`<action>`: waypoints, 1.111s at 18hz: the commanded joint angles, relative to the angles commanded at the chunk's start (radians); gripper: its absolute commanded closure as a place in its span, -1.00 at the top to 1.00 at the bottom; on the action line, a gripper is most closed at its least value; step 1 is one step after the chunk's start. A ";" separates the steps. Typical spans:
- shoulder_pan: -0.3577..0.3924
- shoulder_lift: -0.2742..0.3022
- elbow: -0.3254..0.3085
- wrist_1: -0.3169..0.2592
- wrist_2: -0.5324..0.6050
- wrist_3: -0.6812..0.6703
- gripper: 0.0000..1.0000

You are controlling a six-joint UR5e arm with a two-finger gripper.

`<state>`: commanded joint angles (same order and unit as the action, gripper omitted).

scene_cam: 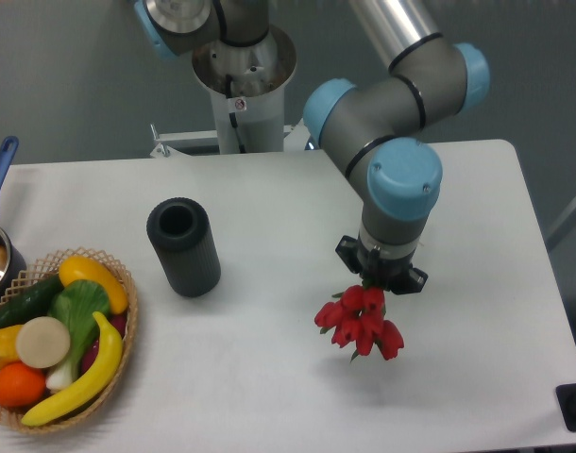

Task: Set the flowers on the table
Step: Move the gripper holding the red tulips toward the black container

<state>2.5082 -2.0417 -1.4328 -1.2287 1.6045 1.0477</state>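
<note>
One bunch of flowers (360, 323) just below hand (381, 279), over table (269, 377).

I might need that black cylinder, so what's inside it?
The black cylinder stands upright with its open top showing only a dark hollow; nothing sticks out. Its bottom is too shadowed to see.

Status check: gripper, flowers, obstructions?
Gripper shut on red tulip flowers, blooms hanging over white table. Not yet released. Black cylinder and wicker basket well off to the side.

One flower bunch (359, 324), one cylinder (183, 246), one basket (118, 326)
</note>
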 joint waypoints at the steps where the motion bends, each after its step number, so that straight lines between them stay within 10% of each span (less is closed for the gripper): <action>1: -0.006 -0.003 0.005 0.000 0.002 -0.002 -0.51; 20: -0.054 -0.031 -0.060 0.072 -0.009 -0.040 -0.42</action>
<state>2.4544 -2.0724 -1.4924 -1.1569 1.5953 1.0078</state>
